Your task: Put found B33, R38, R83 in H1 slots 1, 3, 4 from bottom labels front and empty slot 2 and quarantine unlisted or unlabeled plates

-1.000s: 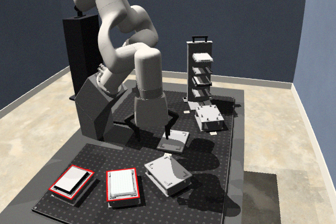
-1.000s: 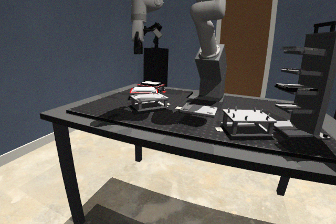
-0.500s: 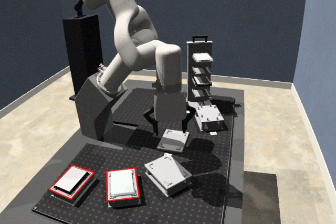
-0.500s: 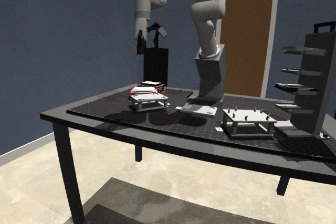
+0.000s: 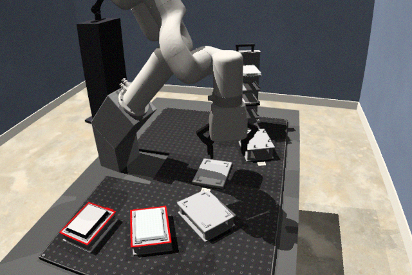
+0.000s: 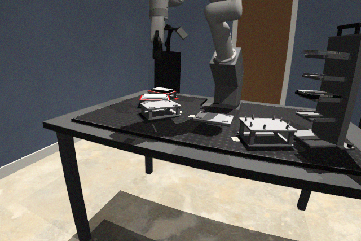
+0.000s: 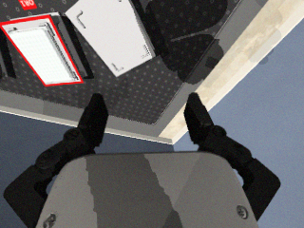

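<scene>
Dark blue walls [image 5: 299, 15] close the room, with a pale baseboard [image 5: 309, 98] below. The floor [image 5: 332, 152] is beige, stone-like. An orange-brown door [image 6: 263, 48] in a pale frame stands at upper right of the exterior view. A black table [image 6: 66, 156] stands on it.

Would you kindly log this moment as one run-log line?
gripper: open, empty | position: above deck | both red-framed quarantine nests: occupied

Strong, directional light; the arm [image 5: 186, 62] casts hard-edged shadows across the dark tabletop [image 5: 286, 198]; slightly pixelated, no glare.
</scene>
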You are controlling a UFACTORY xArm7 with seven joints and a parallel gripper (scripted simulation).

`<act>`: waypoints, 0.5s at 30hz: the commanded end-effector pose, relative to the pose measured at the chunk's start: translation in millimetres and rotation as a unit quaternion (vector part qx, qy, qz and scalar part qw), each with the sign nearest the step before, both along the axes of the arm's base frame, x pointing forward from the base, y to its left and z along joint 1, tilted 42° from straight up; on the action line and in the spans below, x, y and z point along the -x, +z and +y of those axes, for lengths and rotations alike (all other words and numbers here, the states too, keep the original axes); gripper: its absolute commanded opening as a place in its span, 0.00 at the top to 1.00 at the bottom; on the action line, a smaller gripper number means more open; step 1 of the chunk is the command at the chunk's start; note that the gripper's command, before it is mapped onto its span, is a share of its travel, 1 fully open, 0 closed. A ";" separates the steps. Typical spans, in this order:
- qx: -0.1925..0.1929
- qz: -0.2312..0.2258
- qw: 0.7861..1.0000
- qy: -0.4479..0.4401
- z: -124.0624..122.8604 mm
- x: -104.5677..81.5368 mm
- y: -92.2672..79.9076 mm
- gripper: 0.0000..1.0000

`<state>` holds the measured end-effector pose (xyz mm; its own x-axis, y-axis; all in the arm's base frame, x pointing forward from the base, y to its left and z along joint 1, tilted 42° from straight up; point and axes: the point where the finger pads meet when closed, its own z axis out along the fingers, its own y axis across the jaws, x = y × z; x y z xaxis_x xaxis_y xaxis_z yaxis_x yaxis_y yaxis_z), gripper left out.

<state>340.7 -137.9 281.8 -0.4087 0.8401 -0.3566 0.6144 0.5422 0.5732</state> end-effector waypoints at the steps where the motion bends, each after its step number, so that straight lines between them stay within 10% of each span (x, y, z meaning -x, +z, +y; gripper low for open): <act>1: 0.001 -0.001 1.000 -0.001 21.0 -5.6 6.9 0.00; 15: 0.001 -0.001 1.000 -0.001 78.1 -19.3 20.5 0.00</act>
